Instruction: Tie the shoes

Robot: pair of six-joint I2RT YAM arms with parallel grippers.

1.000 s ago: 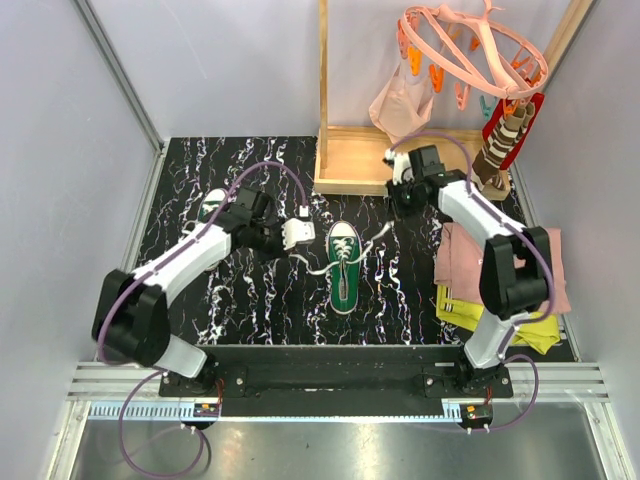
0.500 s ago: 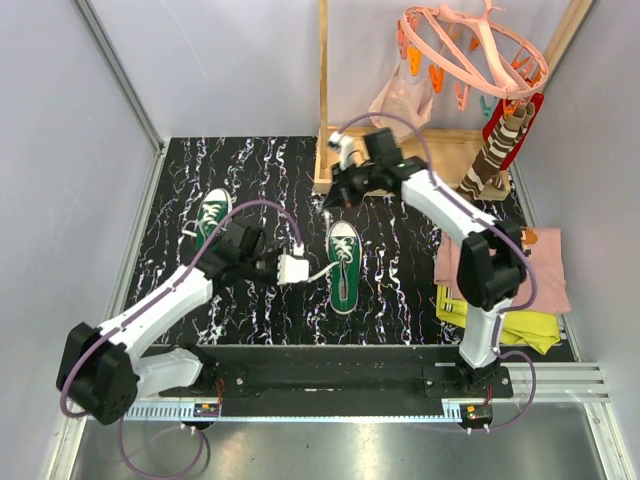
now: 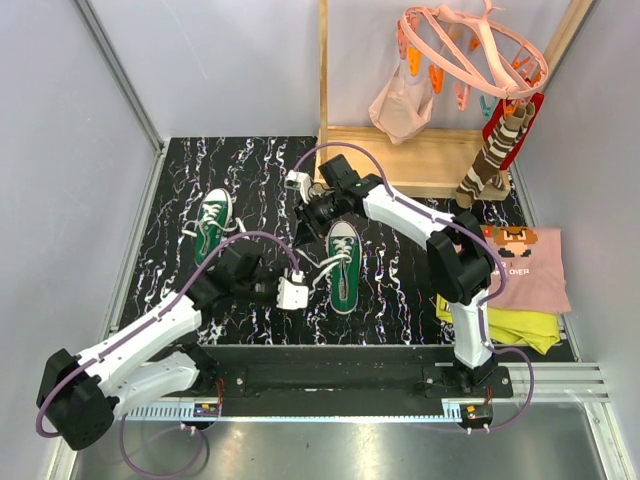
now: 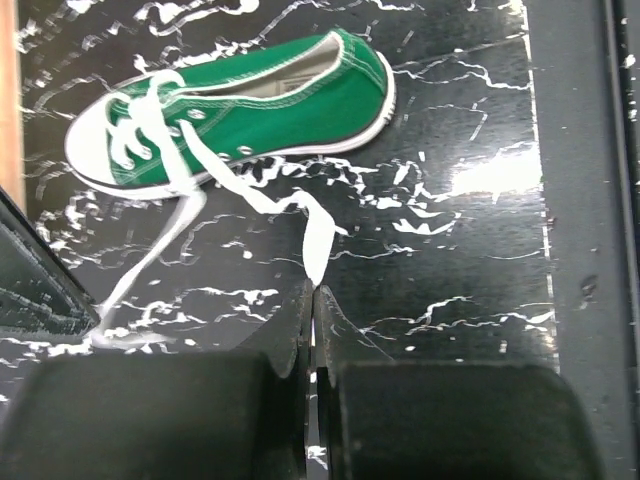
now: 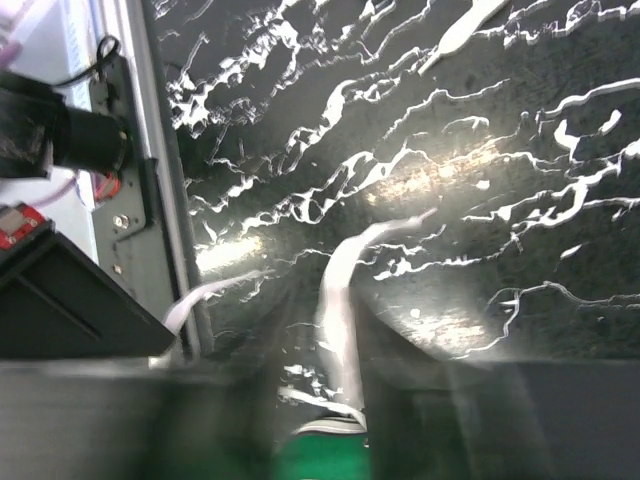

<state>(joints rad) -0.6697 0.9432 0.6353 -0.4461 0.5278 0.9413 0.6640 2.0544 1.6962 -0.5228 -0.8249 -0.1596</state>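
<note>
At the left of the black marbled table (image 3: 180, 170) lay the first sneaker (image 3: 212, 222), green canvas with a white toe cap. Its toe pointed away from the arms and its laces lay loose beside it.

Nearer the middle, the left gripper (image 3: 292, 293) sat low over the tabletop. In its wrist view the left gripper (image 4: 313, 305) had its fingers pressed together, pinching the tip of a white lace (image 4: 316, 232). That lace ran back in a slack wave to the second sneaker (image 4: 250, 105). From above, the second sneaker (image 3: 343, 265) lay just right of the left gripper, toe away from the arms.

The right arm reached across so that the right gripper (image 3: 312, 210) hung just to the left of that toe. Its own camera was blurred: the right gripper (image 5: 330, 345) showed a second lace (image 5: 345, 270) running between its fingers, but I could not tell whether they clamped it.

Behind stood a wooden frame (image 3: 400, 165), with a pink peg hanger (image 3: 470, 45) above it. At the far right a pink T-shirt (image 3: 530, 285) lay on a yellow cloth (image 3: 500, 325). It bore a brown pixel-style mushroom figure with a line of letters beneath, ending in what looked like "OVER".
</note>
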